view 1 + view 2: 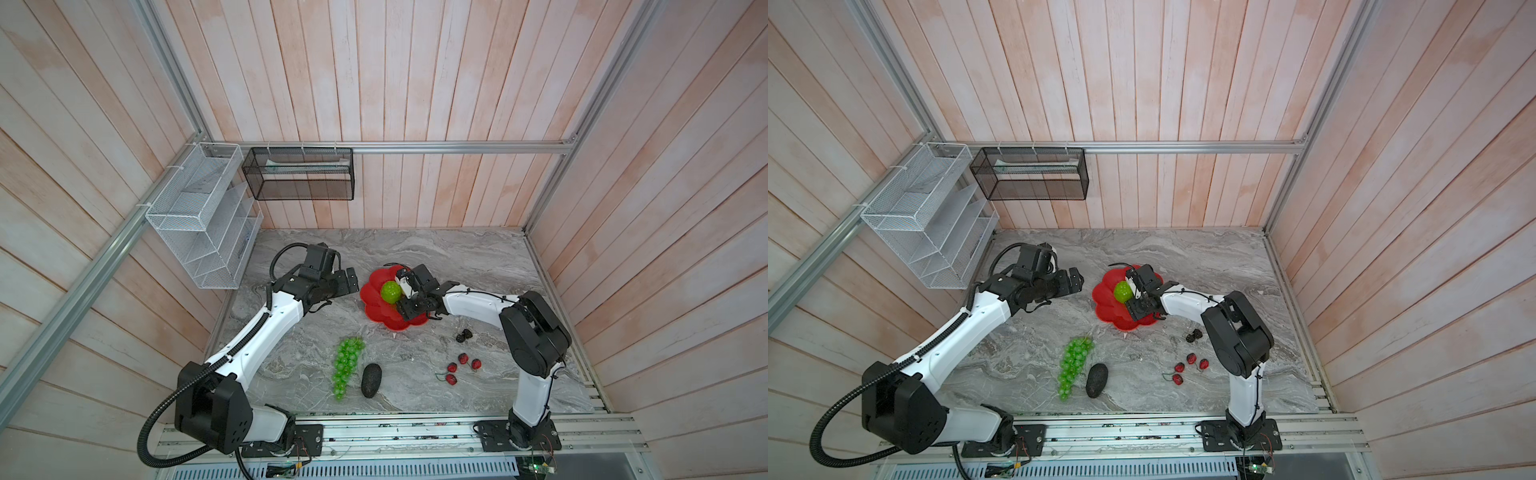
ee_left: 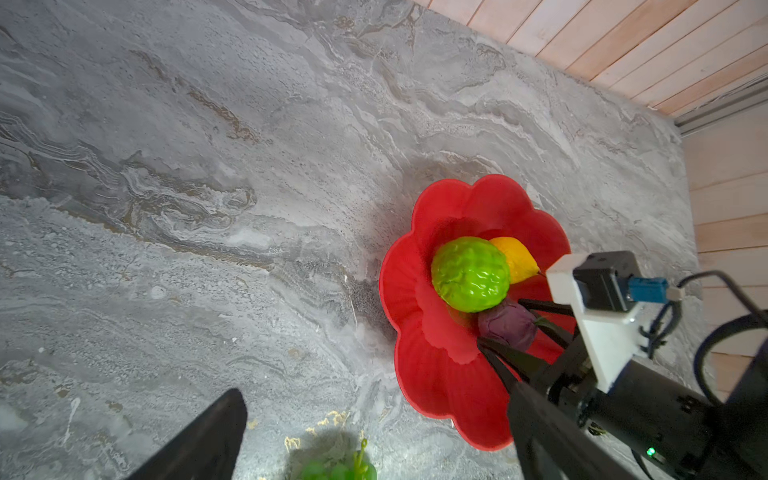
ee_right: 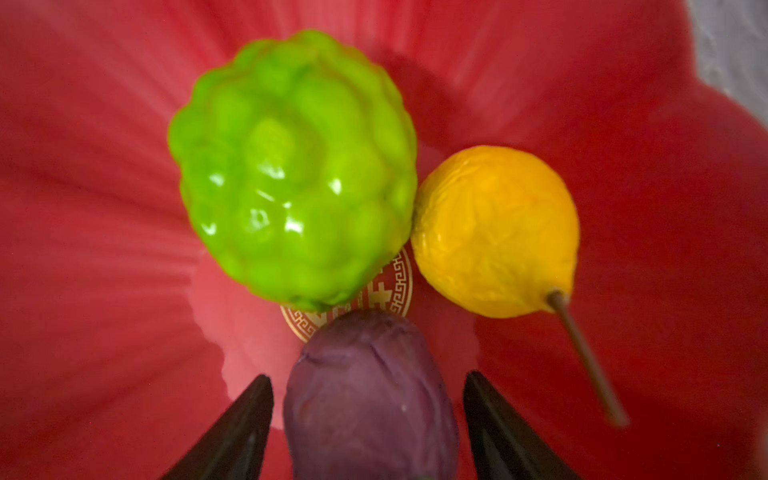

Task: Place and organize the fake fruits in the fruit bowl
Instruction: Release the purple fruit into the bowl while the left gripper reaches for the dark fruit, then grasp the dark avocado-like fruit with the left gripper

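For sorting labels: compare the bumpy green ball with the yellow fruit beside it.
The bumpy lime-green ball is glossy and knobbly; the small yellow fruit is matte and wrinkled. The ball is larger than the yellow fruit. The yellow fruit has a thin stem; the ball shows none. Both lie touching in the red bowl.

Bare tabletop (image 1: pixel 457 257) behind fruit bowl (image 1: pixel 370 293); right hand (image 3: pixel 368 380) inside it
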Available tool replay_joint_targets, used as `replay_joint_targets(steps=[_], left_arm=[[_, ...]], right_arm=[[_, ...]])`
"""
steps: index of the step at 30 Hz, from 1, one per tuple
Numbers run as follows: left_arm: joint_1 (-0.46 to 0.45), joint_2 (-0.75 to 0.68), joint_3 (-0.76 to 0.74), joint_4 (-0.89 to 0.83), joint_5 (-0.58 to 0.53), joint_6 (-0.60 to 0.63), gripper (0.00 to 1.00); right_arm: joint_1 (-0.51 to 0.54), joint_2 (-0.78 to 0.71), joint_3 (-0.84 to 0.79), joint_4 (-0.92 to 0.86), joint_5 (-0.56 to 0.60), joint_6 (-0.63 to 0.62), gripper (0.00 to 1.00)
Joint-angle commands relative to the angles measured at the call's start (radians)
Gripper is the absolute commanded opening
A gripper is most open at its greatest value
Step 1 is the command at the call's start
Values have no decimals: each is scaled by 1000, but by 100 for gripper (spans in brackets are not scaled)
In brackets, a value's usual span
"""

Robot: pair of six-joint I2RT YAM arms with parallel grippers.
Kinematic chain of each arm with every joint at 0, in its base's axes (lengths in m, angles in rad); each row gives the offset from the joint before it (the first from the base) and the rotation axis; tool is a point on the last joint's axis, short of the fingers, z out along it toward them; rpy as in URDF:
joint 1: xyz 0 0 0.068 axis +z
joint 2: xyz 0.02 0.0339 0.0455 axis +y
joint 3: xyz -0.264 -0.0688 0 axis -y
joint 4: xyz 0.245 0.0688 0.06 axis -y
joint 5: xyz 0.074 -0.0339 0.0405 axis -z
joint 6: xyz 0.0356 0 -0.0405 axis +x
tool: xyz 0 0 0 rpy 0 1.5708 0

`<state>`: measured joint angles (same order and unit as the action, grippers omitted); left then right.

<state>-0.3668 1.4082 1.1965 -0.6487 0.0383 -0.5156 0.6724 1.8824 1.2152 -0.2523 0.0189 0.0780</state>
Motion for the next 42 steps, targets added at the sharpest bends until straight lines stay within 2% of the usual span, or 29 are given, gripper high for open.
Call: replay_joint_targets(steps=[1,5,9,14,19,26,30,35,42], left_arm=[[2,19,10,-94,57,12,100],[-20,21,3,-158,110,24,100],[-101,-8,-10,-217,101,24,100],[-252,-44,-53,-264,107,-13,97],[-449,-41,-92,-330,81,-87,95],[-620,0,-129,-377,60,-226,88],[-660,47,-172,-343,81,-257,86],[-663,116,-174,-348,19,-265,86],[-663,210,-177,-311,14,-261,84]], right_arm=[[-3,-89,-4,-17,13,-7,75],[8,-153,-1,-54,-10,-2,75],[27,-242,-43,-52,-59,17,75],[44,-339,-88,-42,-50,59,74],[44,-427,-169,28,21,100,74],[38,-483,-247,111,54,140,74],[33,-493,-270,132,57,153,74],[33,-516,-287,151,60,153,74],[14,-516,-319,159,77,153,74]])
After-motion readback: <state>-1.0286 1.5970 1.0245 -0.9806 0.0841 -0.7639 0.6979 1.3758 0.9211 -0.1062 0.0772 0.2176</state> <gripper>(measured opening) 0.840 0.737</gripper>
